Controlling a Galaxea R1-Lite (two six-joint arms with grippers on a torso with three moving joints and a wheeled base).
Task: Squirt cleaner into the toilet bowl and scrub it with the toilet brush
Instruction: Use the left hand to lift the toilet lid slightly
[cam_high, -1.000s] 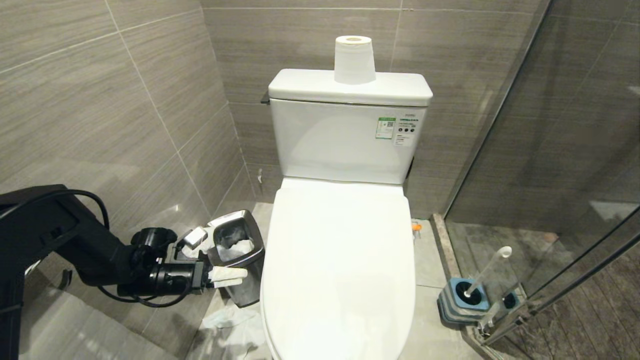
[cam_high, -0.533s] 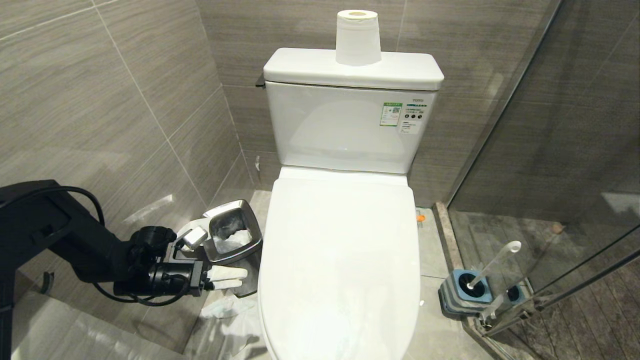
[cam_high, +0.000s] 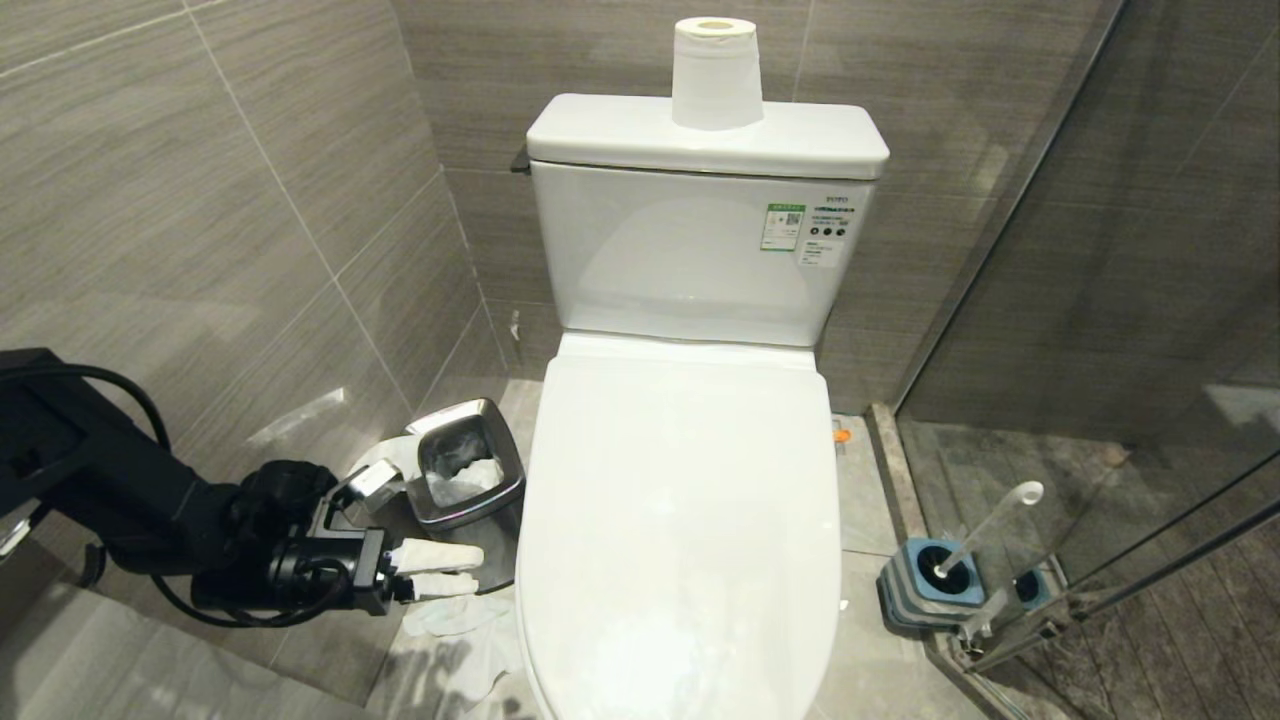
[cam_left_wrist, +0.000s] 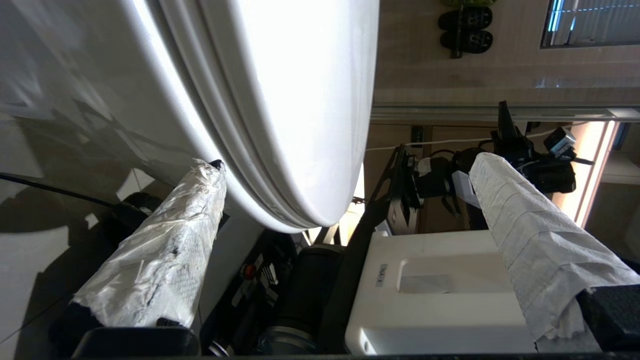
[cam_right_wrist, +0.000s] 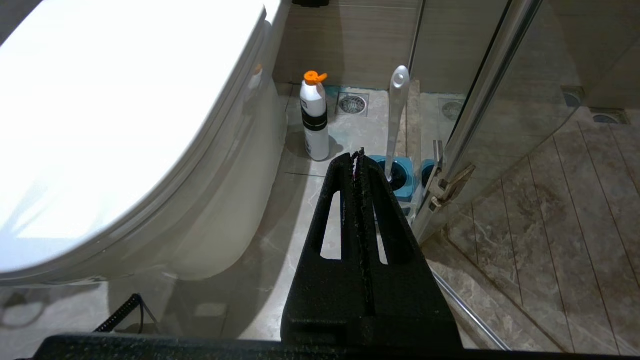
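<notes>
One fixture fills the middle: the large white glossy ceramic toilet bowl, its lid down flat over the seat, so the basin is covered and no cleaner shows. At about eight o'clock from it, low beside the small square steel waste bin, the left tool points toward the lid's side edge with its two cloth-wrapped fingers spread wide and nothing between them; in the left wrist view one fingertip sits right by the underside of the rim. At four o'clock the toilet brush, a long pale translucent stick, leans in its blue-topped square grey holder. The right tool hangs near it, pressed together and empty. Lifting the lid looks like the step in hand: best to slide a finger under the overhanging edge and raise it steadily until it rests back against the tank.
</notes>
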